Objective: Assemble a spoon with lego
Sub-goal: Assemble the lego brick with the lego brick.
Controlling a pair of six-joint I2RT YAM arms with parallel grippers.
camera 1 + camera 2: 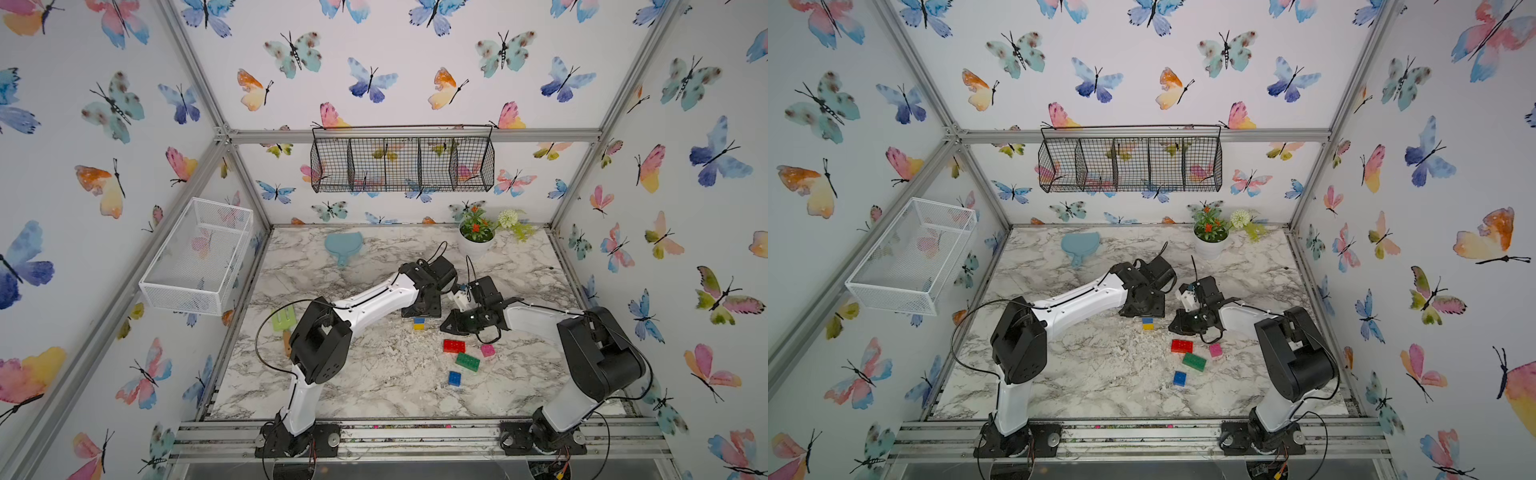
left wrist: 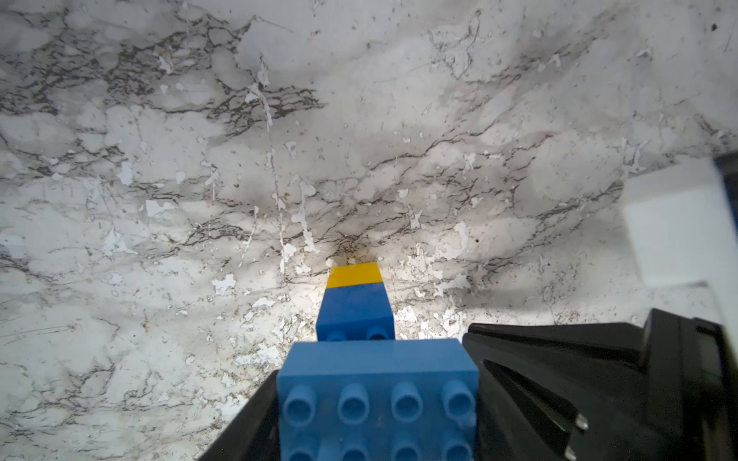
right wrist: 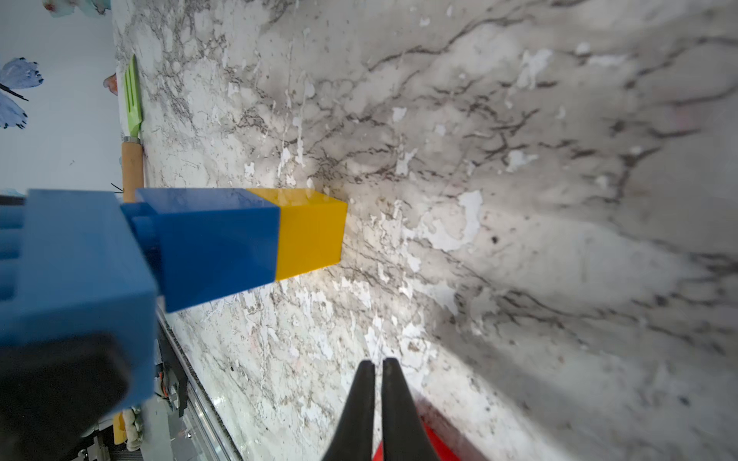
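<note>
My left gripper (image 2: 377, 403) is shut on a long light-blue lego brick (image 2: 377, 371), studs facing the camera. Directly beneath it stands the spoon's stem, a short blue brick on a yellow one (image 2: 355, 303) (image 1: 419, 323) (image 1: 1147, 323). The blue brick's studs show just below the held brick. My right gripper (image 3: 377, 363) is shut with nothing in it, low over the marble beside the red brick (image 3: 433, 441). In both top views the red (image 1: 454, 345), green (image 1: 467, 361), pink (image 1: 488, 350) and blue (image 1: 454, 378) bricks lie loose in front of the arms.
A pale-teal paddle (image 1: 343, 246) lies at the back. A flower pot (image 1: 476, 243) stands back right. A pale green pronged utensil (image 1: 284, 319) lies by the left edge. A white mesh basket (image 1: 199, 257) and a black wire basket (image 1: 403, 162) hang on the walls.
</note>
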